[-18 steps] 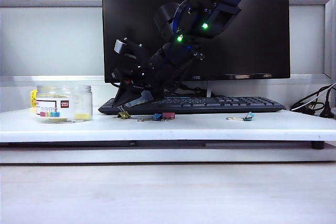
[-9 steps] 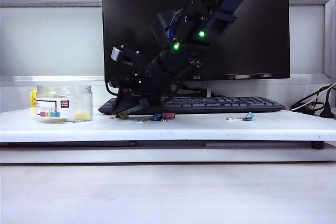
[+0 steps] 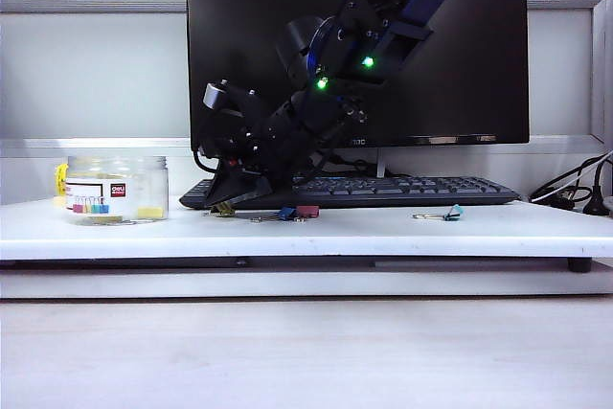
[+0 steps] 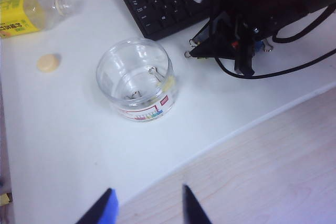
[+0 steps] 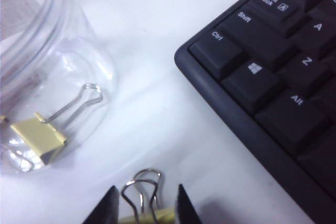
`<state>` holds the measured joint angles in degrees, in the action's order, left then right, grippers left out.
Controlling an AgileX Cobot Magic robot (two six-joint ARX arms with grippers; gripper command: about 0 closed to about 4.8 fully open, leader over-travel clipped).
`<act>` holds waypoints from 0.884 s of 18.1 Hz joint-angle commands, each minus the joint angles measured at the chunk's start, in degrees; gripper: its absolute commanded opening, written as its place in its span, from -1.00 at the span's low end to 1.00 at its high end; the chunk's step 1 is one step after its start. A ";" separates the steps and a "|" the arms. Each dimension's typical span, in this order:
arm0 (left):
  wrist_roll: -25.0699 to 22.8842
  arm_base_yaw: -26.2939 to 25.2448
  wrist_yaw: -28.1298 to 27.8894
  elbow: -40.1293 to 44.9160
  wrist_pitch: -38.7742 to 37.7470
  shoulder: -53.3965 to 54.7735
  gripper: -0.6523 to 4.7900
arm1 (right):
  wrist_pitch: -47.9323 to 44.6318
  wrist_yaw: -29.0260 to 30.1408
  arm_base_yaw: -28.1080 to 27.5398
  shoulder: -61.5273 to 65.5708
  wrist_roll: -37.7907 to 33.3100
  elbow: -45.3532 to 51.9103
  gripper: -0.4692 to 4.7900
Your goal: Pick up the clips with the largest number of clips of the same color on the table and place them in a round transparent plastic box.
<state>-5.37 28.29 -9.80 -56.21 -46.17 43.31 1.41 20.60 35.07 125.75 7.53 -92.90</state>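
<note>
The round transparent plastic box [image 3: 117, 189] stands at the left end of the white table [image 3: 383, 232], a squat clear cylinder with a white-and-red label showing a row of coloured clips (the small red logo reads "deli"). Inside it a yellow clip in the box [image 5: 40, 136] lies on the bottom, its thin silver wire handle looping up against the glossy wall. The right gripper [image 5: 145, 203] reaches down to the table between the box and the black keyboard [image 3: 383, 191], its dark fingers set on either side of the yellow clip on the table [image 5: 147, 214], whose doubled wire handles stand up between them; whether they already pinch it I cannot tell. The keyboard's matte keys read Ctrl, Shift, Caps Lock, Alt, A and Z. A blue clip [image 3: 286, 214] and a pink clip [image 3: 307, 211] lie just beside the gripper, a teal clip [image 3: 453, 213] well apart to the right. The left gripper [image 4: 149, 208] hovers above the table's front edge, empty, fingers standing apart. A yellow-labelled plastic bottle [image 4: 29, 11] lies behind the box.
</note>
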 commanded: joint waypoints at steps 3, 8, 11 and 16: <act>-0.22 0.02 -0.04 -0.13 0.37 -0.13 -0.12 | 0.07 0.11 0.02 -0.76 -0.02 -0.24 -0.66; -0.22 0.02 -0.04 -0.13 0.39 -0.13 -0.12 | 0.00 0.11 0.00 -3.39 0.28 -0.31 -0.66; -0.22 0.02 -0.04 -0.13 0.39 -0.13 -0.12 | 0.07 0.13 0.02 -5.14 0.42 -0.31 -0.66; -1.53 0.02 -1.99 -0.13 0.39 -0.13 -0.12 | 0.50 2.67 0.31 -9.29 -0.31 -0.31 -0.66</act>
<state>-6.44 28.29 -11.46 -56.21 -46.17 43.31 2.48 21.98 35.24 117.34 7.73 -92.84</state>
